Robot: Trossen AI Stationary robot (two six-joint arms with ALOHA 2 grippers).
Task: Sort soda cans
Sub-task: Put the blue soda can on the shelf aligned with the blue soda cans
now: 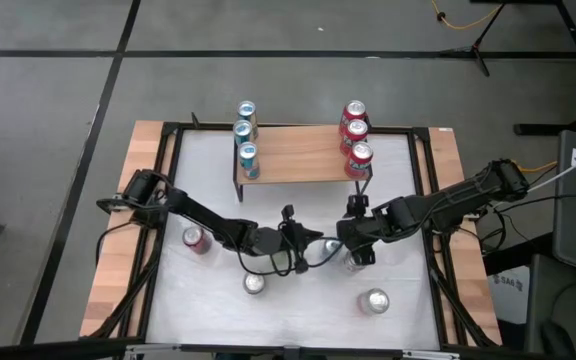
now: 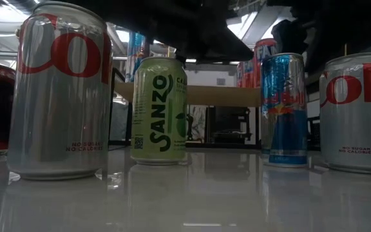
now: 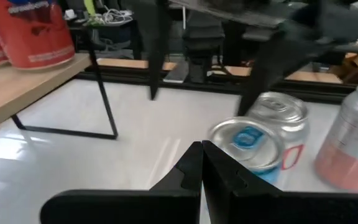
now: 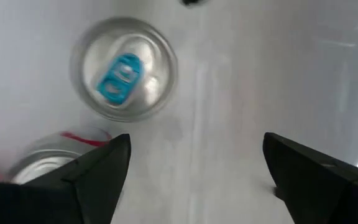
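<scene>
On the shelf (image 1: 298, 160) at the table's (image 1: 298, 310) far edge — two rows of cans, three left (image 1: 245, 135), three right (image 1: 355, 133).

red cans (image 1: 355, 130) and blue cans (image 1: 245, 132) on a tan shelf (image 1: 298, 155); one pale green can (image 2: 160, 111).

The middle of the worktop (image 1: 218, 310) is crowded: both arms meet there, the right tool (image 1: 353, 250) spread wide above a blue-tabbed can (image 4: 124, 77). The wooden shelf (image 1: 298, 158) blocks the far edge. Near the front edge, room lies between two silver cans (image 1: 255, 284) (image 1: 374, 300).
</scene>
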